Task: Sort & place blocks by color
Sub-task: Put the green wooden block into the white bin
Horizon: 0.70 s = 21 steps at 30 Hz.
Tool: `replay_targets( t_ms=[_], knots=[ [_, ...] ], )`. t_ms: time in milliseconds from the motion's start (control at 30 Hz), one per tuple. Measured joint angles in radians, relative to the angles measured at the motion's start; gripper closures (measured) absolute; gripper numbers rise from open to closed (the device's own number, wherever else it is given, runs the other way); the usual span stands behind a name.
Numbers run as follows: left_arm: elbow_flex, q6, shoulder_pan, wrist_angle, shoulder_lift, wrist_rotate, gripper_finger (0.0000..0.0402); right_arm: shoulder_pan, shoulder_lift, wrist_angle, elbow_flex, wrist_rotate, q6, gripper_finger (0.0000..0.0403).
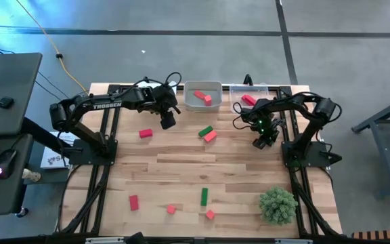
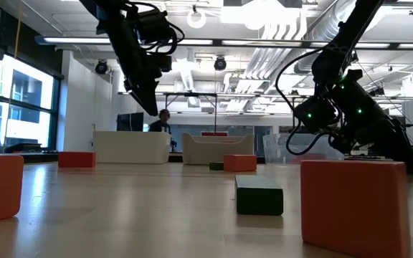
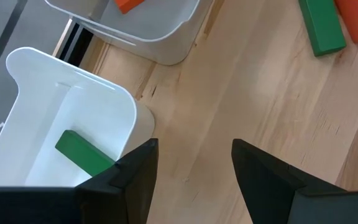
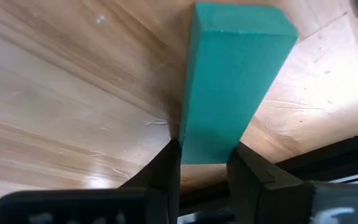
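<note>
The right gripper (image 4: 204,165) is clenching a green block (image 4: 232,81) low over the table (image 1: 181,176), in front of the clear tray. The left gripper (image 3: 194,180), released and holding nothing, is hanging just left of the grey tray, where a red block (image 1: 204,97) is lying.

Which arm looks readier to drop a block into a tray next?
The right one, probably: the right gripper already pinches a green block, while the left gripper hangs open and empty beside the white tray.
</note>
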Motion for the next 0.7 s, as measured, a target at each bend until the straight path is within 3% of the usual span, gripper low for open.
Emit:
replay_targets(
  t_ms=[333,700],
  knots=[
    [0.0,-0.016,0.0,0.001,0.0,0.003,0.0208,0.0,-0.023,0.001,0.0,-0.012,-0.003,0.0325],
    [0.0,-0.12,0.0,0.001,0.0,0.174,0.0208,0.037,-0.115,0.009,0.157,-0.089,0.005,0.0325]
  ],
)
